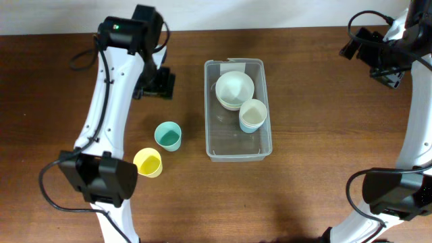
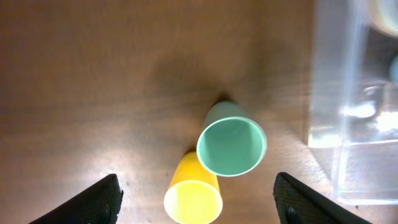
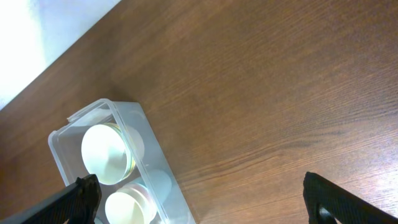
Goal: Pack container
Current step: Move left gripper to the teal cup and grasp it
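Yellow cup (image 1: 148, 163): stands upright, mouth up and nothing in it, well to the left of the container (image 1: 209, 108) and past its unlabelled end.
Teal cup (image 1: 168, 136): upright, nothing in it, just beside the yellow cup on the side nearer the container, apart from the container's left wall.
Container: clear plastic bin on the brown wooden table (image 1: 304, 189), long sides running away from the arms' bases, with a small white label (image 1: 229, 61) on one short rim.
Container, labelled end: a stack of pale cream bowls (image 1: 234, 88), mouths up, fills most of the width.
Container, right wall: a cream cup nested in a blue cup (image 1: 253, 116), just beside the bowls and against the right wall.
Container, unlabelled end: bare clear floor.
Left gripper (image 1: 160, 84): jaws spread wide with nothing between them. It hangs left of the container, level with its labelled end; in the left wrist view the container's corner lies outside the right finger, and the two cups lie ahead, between the fingers' lines.
Right gripper (image 3: 199, 183): jaws fully apart, holding nothing. It is well to the right of the container; in the right wrist view the container sits just inside the left finger (image 3: 78, 199).
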Controlling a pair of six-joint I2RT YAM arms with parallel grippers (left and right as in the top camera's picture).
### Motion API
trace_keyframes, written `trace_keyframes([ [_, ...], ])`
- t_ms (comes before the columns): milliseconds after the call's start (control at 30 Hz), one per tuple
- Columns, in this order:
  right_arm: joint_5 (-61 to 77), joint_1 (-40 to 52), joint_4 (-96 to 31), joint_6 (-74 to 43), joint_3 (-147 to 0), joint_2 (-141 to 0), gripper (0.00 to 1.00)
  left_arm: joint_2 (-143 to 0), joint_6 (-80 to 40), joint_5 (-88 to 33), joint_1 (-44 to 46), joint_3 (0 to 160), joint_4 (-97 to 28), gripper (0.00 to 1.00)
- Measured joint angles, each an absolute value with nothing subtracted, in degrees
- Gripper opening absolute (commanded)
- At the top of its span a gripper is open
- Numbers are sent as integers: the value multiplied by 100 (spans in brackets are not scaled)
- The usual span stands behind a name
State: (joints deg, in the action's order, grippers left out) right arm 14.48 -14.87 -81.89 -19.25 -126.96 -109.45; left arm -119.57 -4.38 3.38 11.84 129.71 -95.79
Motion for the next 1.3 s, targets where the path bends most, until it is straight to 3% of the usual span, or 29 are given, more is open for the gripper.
trace_keyframes([
  [333,1446,-1487,-8193,-1925,-12696,-10945,99,-11959,-526,134,1015,11351,-8989,73],
  [467,1446,-1487,-8191,-1927,-12696,-10945,99,-11959,-548,123,1015,10932,-8735,65],
  [567,1448,-1487,-8191,-1927,-12696,-10945,99,-11959,-582,104,1015,10798,-8737,60],
  [1000,1448,-1487,-8191,-1927,-12696,-10945,99,-11806,-711,91,1015,10578,-9124,56],
  [1033,1448,-1487,-8193,-1929,-12696,-10945,99,-11688,-749,91,1015,10466,-9109,56],
  [1067,1448,-1487,-8191,-1927,-12696,-10945,99,-11546,-784,95,1015,10346,-9056,67],
  [1167,1446,-1487,-8193,-1931,-12696,-10945,99,-10753,-954,169,1015,9891,-8611,84],
  [1300,1446,-1487,-8191,-1927,-12696,-10945,99,-9483,-1050,320,1013,9290,-7894,87],
])
